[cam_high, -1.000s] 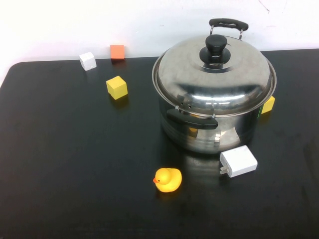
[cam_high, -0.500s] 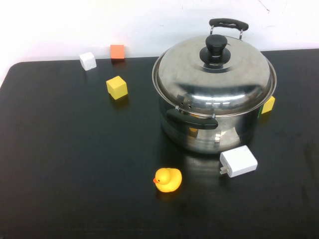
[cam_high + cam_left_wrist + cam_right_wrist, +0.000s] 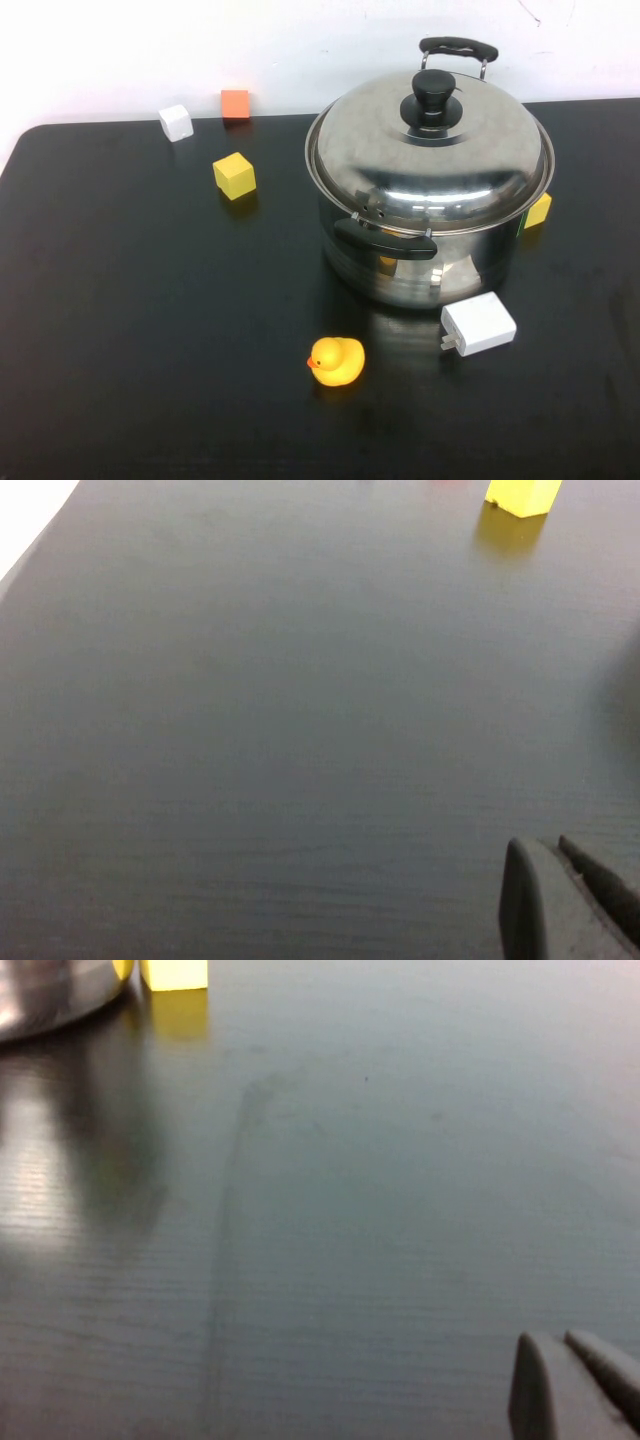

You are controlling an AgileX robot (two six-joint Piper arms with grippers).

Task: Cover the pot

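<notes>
A: Centrally, toward 2 o'clock on the black tabletop [image 3: 150,330], stands the large shiny stainless steel pot [image 3: 425,262] with two black side handles; the domed steel lid with a black knob [image 3: 430,150] sits squarely on its rim.

B: Surrounding items?

A: At 6 o'clock from the pot, a white rectangular power adapter [image 3: 478,324] lies just beside its base; a yellow rubber duck [image 3: 336,361] sits near, at 7 o'clock. One yellow cube [image 3: 234,175] lies at 9 o'clock, well apart; a second yellow cube [image 3: 538,210] peeks out at 3 o'clock, just beside the pot wall. A white cube [image 3: 176,122] and an orange cube [image 3: 235,104] rest at the table's far edge, around 10 o'clock.

B: And the grippers?

A: Neither appears in the high view. The left gripper [image 3: 560,900] shows only in its wrist view, fingers pressed together, over bare tabletop. The right gripper [image 3: 570,1385] shows likewise in its wrist view, fingers together, holding nothing, with the pot's base and a yellow cube beyond.
</notes>
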